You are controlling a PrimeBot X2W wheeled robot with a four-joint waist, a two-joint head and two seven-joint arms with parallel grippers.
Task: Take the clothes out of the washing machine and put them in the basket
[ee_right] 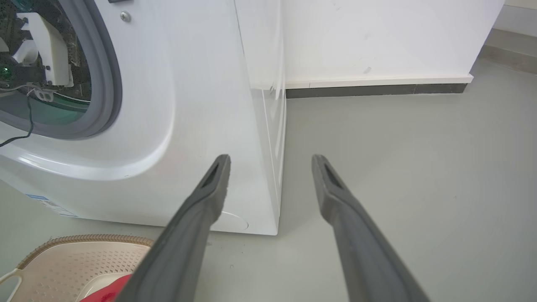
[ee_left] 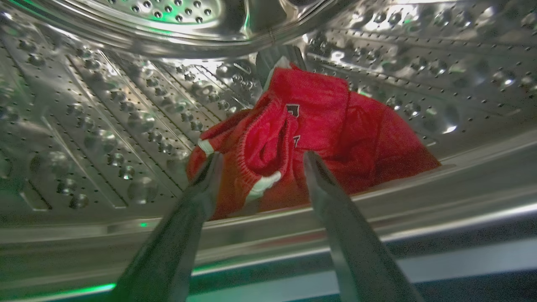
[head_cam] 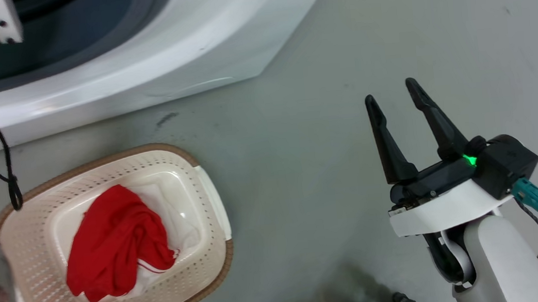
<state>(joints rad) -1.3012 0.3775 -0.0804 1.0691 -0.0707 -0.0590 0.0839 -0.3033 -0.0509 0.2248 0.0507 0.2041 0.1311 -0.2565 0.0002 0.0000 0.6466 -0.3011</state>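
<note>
Grey floor (head_cam: 321,132) is seen beside the washing machine (head_cam: 168,57). Left gripper (ee_left: 262,156) is held wide inside the steel drum (ee_left: 117,126), aimed at a bunched red garment (ee_left: 331,126); contact cannot be told. A raised fold should be pinched deep, then lifted clear of the drum lip so nothing snags. Right gripper (head_cam: 390,90) is wide and empty over the floor. Other red clothes (head_cam: 116,237) lie in the basket (head_cam: 28,240) before the machine.
</note>
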